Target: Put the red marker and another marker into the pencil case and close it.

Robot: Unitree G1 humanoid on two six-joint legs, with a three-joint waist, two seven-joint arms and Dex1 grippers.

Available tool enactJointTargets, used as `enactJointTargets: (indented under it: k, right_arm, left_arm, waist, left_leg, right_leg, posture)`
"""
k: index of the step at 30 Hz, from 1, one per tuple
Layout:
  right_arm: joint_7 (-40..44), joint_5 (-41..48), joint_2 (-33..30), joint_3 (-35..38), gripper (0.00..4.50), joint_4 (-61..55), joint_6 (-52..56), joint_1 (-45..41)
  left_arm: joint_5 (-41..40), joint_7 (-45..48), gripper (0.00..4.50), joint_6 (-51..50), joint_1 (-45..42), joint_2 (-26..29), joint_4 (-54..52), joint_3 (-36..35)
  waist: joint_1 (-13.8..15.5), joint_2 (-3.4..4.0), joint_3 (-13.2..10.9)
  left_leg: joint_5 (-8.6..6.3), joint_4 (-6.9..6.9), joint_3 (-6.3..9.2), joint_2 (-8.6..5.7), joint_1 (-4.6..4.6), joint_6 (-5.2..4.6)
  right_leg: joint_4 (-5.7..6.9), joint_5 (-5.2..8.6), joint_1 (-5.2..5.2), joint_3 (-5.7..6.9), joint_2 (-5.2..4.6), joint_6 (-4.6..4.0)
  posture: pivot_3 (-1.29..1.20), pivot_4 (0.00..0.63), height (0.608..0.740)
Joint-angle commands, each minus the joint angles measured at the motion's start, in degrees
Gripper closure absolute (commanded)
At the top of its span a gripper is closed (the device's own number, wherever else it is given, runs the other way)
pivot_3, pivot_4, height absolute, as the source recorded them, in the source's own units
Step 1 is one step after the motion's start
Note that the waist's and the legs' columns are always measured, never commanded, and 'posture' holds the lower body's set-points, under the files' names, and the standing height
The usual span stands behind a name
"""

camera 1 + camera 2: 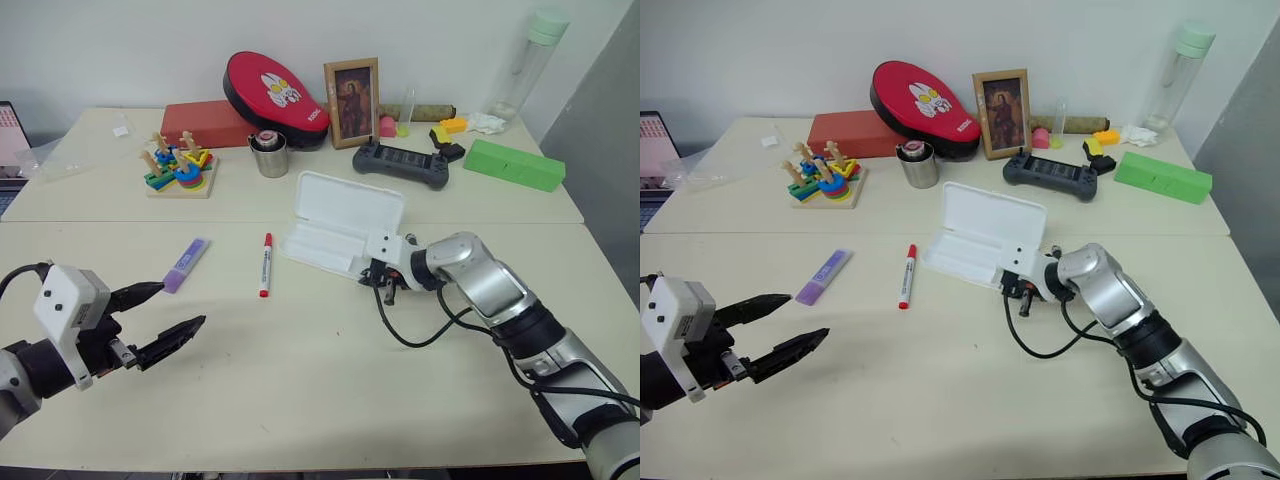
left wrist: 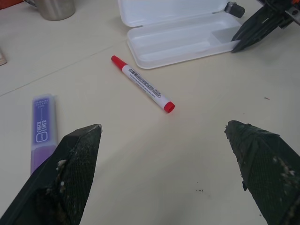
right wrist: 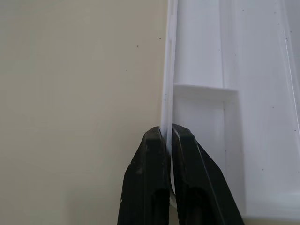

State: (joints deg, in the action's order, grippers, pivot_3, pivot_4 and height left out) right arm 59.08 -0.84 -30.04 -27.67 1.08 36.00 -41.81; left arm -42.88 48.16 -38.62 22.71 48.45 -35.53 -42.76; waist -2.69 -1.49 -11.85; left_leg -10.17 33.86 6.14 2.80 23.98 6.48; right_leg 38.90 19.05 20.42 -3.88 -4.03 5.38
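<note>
Your flat white plastic hinged pencil case [image 1: 340, 225] lies open mid-tabletop; the right gripper [image 3: 167, 136] is pinched tight on its front wall. Your left gripper [image 1: 165, 312] hovers near the front-left edge, jaws wide, empty. The slim red-capped white marker [image 1: 266, 264] and chunky lilac highlighter [image 1: 186, 264] lie between.

head stereo down, wrist cams close
</note>
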Motion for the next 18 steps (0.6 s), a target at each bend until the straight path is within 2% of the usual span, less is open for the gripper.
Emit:
enactJointTargets:
  k: [1, 8, 18]
  right_arm:
    - [4.97, 2.71, -5.01, 1.98, 4.44, -9.15, -2.04, 3.30]
    - [8.57, 7.94, -10.73, 4.55, 4.44, -21.05, 1.17, 8.68]
    - [8.32, 12.09, -13.54, 6.24, 4.44, -27.14, 2.89, 12.27]
  left_arm:
    - [-0.82, 0.05, 0.00, 0.09, -0.26, -0.14, -0.93, -0.19]
    - [-0.23, 0.45, 0.00, 0.25, -0.57, 0.20, -0.22, 0.63]
    - [0.16, 1.49, 0.00, 0.10, -1.63, 1.35, 0.91, 1.25]
  waist:
    - [0.15, 0.01, 0.00]
    - [-0.09, 0.00, -0.01]
    - [-0.13, -0.01, -0.01]
  left_leg:
    - [0.00, 0.00, 0.00, 0.00, 0.01, 0.00]
    - [0.00, -0.01, -0.01, 0.00, 0.05, 0.00]
    - [0.00, 0.00, -0.01, 0.00, 0.05, 0.00]
  right_leg:
    - [0.00, 0.00, 0.01, 0.00, 0.00, 0.00]
    - [0.00, 0.00, 0.06, -0.02, 0.00, 0.00]
    - [-0.01, 0.00, 0.06, -0.01, 0.00, 0.00]
  posture:
    - [0.00, 0.150, 0.740]
    - [0.00, 0.150, 0.740]
    - [0.00, 0.150, 0.740]
